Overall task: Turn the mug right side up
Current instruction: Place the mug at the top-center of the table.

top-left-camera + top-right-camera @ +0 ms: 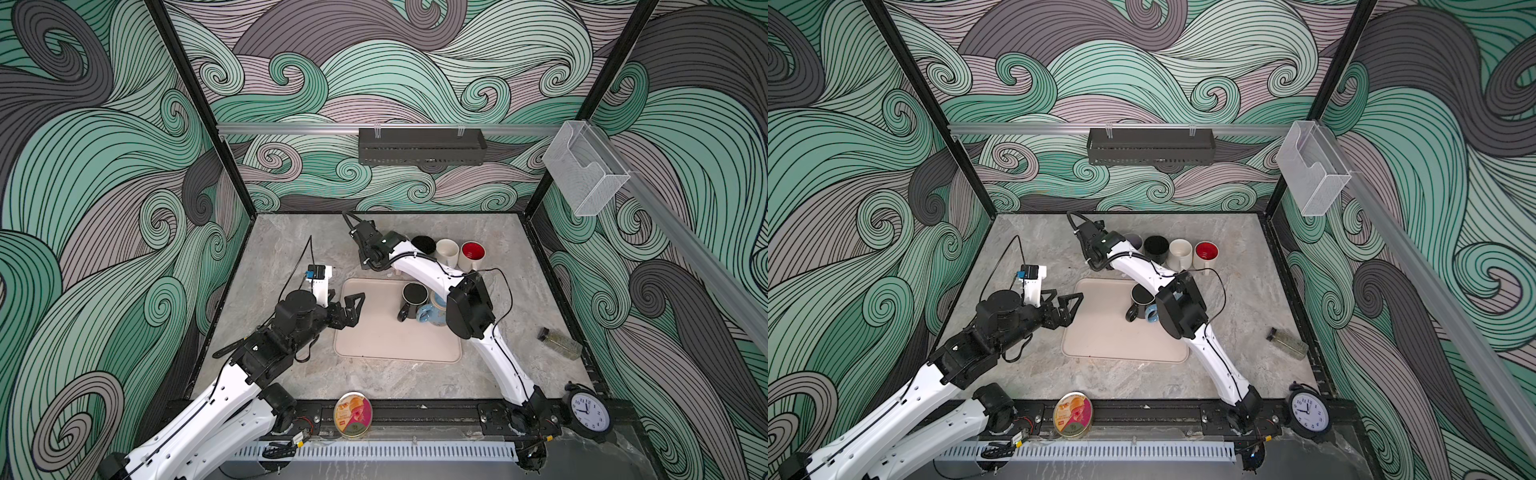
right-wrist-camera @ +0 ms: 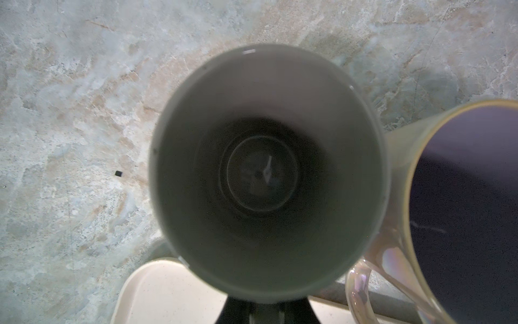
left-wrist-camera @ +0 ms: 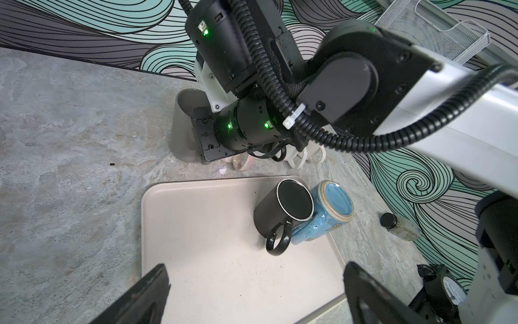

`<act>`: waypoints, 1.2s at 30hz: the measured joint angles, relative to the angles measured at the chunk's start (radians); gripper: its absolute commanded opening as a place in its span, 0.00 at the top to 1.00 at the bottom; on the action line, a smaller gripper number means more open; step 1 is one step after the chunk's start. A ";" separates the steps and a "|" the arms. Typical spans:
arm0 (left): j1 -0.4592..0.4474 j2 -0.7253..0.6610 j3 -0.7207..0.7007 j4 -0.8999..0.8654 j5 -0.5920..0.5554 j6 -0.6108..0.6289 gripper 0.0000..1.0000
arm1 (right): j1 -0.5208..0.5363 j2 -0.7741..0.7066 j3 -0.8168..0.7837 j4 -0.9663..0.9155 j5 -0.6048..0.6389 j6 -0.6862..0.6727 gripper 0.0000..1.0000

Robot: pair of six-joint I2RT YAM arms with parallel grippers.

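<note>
A grey mug [image 2: 266, 174] stands mouth up on the stone table, at the left end of a row of mugs; it also shows in the left wrist view [image 3: 182, 123]. My right gripper [image 2: 266, 310] is shut against its near side, pointing down. The mug's handle is hidden, and in both top views the right wrist [image 1: 374, 247] covers the mug. A black mug [image 1: 414, 297] and a blue mug [image 1: 432, 311] sit base up on the beige tray [image 1: 395, 345]. My left gripper [image 1: 353, 309] hangs open over the tray's left edge, holding nothing [image 3: 255, 280].
Beside the grey mug stands an iridescent mug [image 2: 462, 224], then a black [image 1: 423, 244], a cream [image 1: 446, 249] and a red-lined mug [image 1: 473, 251]. A spice jar [image 1: 559, 343] lies at the right. A clock [image 1: 590, 411] and a round tin [image 1: 353, 413] sit on the front rail.
</note>
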State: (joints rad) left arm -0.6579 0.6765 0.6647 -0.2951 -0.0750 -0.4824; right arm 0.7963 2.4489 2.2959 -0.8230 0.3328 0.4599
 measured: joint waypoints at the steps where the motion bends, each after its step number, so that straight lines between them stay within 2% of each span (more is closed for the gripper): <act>1: 0.000 -0.001 0.000 0.000 0.000 0.000 0.01 | 0.000 0.000 0.000 -0.001 0.000 0.003 1.00; 8: 0.000 0.000 -0.013 0.000 0.000 0.000 0.01 | 0.000 0.000 -0.011 -0.005 0.002 0.020 0.99; 18: 0.000 0.000 -0.013 0.000 0.000 -0.001 0.02 | 0.003 -0.004 -0.019 0.007 0.033 0.032 0.69; 25: 0.000 0.000 -0.013 0.000 0.000 -0.001 0.01 | 0.013 -0.048 -0.047 0.019 0.055 0.042 0.62; 31: 0.000 0.000 -0.013 0.000 0.003 0.000 0.01 | 0.031 -0.185 -0.156 0.022 0.073 0.034 0.57; 36: 0.000 0.000 -0.014 0.003 0.014 0.000 0.02 | 0.045 -0.380 -0.257 0.045 0.082 -0.001 0.55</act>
State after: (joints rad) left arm -0.6579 0.6769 0.6506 -0.2924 -0.0608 -0.4828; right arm 0.8410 2.0689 2.0388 -0.7780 0.4152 0.4587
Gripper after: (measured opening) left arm 0.983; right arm 0.442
